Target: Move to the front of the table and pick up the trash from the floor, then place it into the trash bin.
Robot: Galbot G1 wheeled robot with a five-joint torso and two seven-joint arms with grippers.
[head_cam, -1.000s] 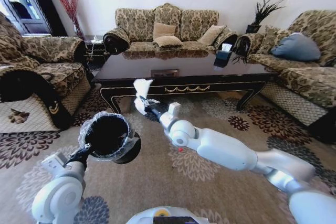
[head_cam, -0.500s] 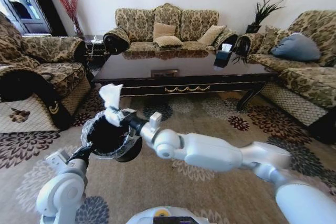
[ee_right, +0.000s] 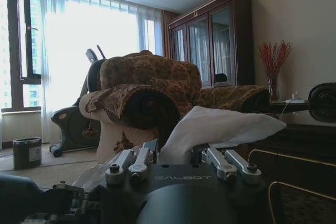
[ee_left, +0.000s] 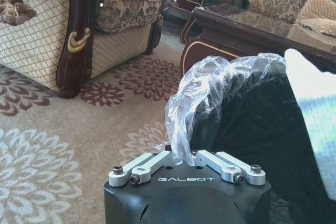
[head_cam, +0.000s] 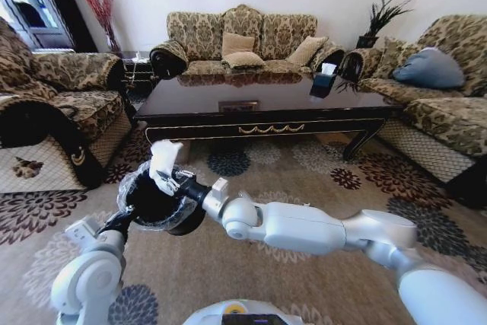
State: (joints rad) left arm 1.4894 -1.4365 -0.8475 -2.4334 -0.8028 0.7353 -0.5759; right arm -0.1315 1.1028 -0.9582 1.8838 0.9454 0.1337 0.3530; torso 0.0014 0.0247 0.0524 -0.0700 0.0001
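Note:
My left gripper [head_cam: 126,221] is shut on the rim of the trash bin [head_cam: 149,205], a black bucket with a clear liner, and holds it off the carpet at lower left. The left wrist view shows the fingers [ee_left: 152,164] pinching the liner at the trash bin [ee_left: 247,129] rim. My right gripper [head_cam: 170,177] reaches across and is opening on the trash [head_cam: 163,157], a crumpled white paper, right over the bin's mouth. The trash [ee_right: 220,127] sticks up between the right fingers [ee_right: 227,167], and it also appears as the trash [ee_left: 315,114] above the bin. The table [head_cam: 266,100] stands beyond.
A patterned armchair [head_cam: 53,112] stands at the left, a sofa [head_cam: 243,39] behind the table and another sofa [head_cam: 441,97] at the right. A dark tissue box [head_cam: 323,81] sits on the table. Flowered carpet [head_cam: 304,165] lies open between me and the table.
My right arm has swung left from the carpet before the table, carrying the white paper to the bin's mouth and then slightly down. The left arm with the bin has barely moved.

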